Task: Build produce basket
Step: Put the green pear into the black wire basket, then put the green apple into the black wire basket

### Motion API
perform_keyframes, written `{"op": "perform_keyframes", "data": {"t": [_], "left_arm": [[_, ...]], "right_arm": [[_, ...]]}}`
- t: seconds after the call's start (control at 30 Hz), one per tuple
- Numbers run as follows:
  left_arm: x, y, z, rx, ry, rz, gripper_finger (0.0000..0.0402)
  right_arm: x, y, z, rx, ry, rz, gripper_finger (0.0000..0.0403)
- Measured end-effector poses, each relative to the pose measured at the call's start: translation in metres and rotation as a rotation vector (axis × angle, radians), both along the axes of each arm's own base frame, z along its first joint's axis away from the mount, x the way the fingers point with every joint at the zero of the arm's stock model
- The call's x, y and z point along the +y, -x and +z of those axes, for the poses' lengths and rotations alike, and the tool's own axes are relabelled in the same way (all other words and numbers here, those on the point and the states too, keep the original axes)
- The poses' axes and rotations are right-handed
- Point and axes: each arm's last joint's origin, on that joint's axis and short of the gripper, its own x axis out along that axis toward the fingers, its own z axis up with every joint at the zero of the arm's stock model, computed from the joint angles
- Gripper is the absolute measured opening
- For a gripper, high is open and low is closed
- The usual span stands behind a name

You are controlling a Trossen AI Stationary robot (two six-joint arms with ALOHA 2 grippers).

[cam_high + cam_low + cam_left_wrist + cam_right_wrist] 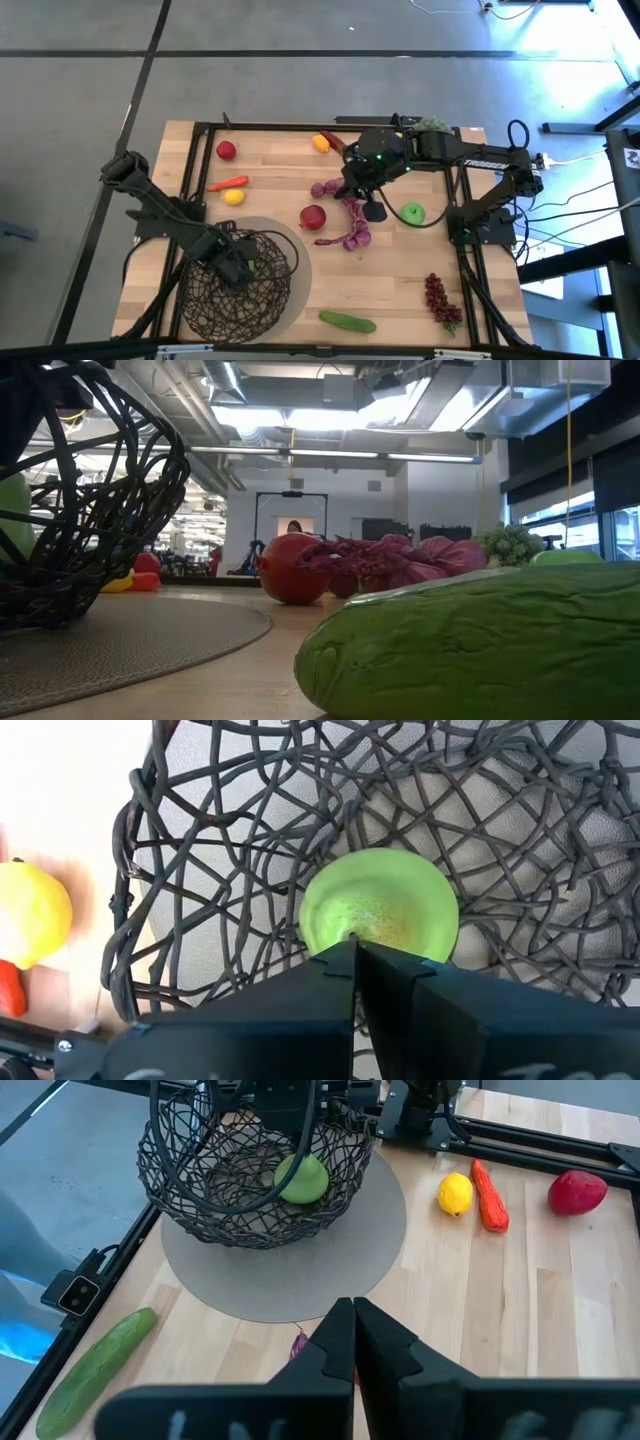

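The dark wire-mesh basket point(240, 288) stands on a round grey mat point(296, 262) at the near left. My left gripper point(236, 262) reaches down into it, shut on a green apple point(380, 905), which also shows through the mesh point(300, 1178). My right gripper point(373, 210) hovers shut and holds nothing, above the table's middle by the purple vegetable point(350, 225). Loose produce lies around: a red apple point(313, 216), a second green apple point(412, 212), a lemon point(233, 197) and a cucumber point(348, 321). My left gripper pinches the green apple at its stem point(350, 934), at the top of the fruit, between its two fingertips. The fingers come from above, pointing down into the basket. The apple sits upright below them. Whether it rests on the basket's bottom, I cannot tell.
A red apple point(227, 150) and an orange-red carrot point(230, 183) lie at the far left. An orange fruit point(321, 142) and a red chili point(335, 142) lie at the far edge. Dark-red grapes point(438, 297) lie near right. Black frame rails point(190, 180) border the table.
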Motion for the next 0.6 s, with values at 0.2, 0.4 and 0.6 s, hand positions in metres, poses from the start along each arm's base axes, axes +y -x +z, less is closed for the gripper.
{"op": "perform_keyframes", "data": {"t": [0.2,0.4,0.6], "left_arm": [[0.0012,0.0021,-0.0009,0.03,-0.008,-0.003,0.0025],[0.0025,0.004,-0.0016,0.05,-0.022,-0.004,0.006],[0.0024,0.004,-0.0016,0.052,-0.018,-0.004,0.0065]], "right_arm": [[0.0,0.0,0.0,0.0,0.0,0.0,0.0],[0.0,0.0,-0.0001,0.0,0.0,-0.001,0.0],[0.0,0.0,-0.0001,0.0,0.0,-0.001,0.0]]}}
